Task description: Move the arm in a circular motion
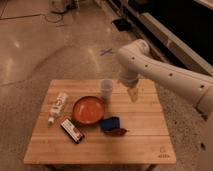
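Note:
The arm (pixel 160 67) is thick, white and rounded with small dark dots. It reaches in from the right edge and bends down over the far right part of the wooden table (pixel 145 142). Its pale yellowish gripper (pixel 133 94) hangs well above the tabletop, to the right of a clear plastic cup (pixel 106 89). Nothing is seen in the gripper.
On the table lie an orange bowl (pixel 88 109), a white bottle on its side (pixel 58 106), a dark snack bar (pixel 72 130), and a blue object with a red item (pixel 113 126). A dark counter runs along the right. A blue cross marks the floor (pixel 106 51).

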Motion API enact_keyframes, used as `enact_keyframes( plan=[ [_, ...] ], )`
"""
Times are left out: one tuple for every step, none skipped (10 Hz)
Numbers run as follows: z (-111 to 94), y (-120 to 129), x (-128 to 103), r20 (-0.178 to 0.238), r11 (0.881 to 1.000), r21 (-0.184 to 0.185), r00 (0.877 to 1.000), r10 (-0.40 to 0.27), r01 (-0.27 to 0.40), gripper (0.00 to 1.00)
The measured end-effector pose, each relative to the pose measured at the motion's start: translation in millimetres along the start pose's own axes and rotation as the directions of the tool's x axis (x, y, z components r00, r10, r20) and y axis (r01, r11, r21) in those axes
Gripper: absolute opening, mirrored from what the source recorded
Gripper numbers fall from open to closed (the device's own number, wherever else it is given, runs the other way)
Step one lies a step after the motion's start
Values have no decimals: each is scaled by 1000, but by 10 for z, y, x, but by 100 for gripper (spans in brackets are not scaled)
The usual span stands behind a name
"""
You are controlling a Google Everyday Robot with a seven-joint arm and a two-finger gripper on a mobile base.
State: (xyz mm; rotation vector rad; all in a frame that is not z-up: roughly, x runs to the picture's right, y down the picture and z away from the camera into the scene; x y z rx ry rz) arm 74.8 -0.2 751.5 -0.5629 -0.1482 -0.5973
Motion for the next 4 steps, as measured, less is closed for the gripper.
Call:
enact_keyframes(
  plan=[
    [-10, -131, -209, 3, 999, 0, 999, -54, 54, 80],
    [-27, -274, -479, 14, 993, 5, 992, -122, 122, 80],
    [-40, -340, -645, 26, 987, 10, 987, -159, 159, 80],
    [-45, -323, -602, 21, 988, 9, 988, -153, 153, 80]
  ],
)
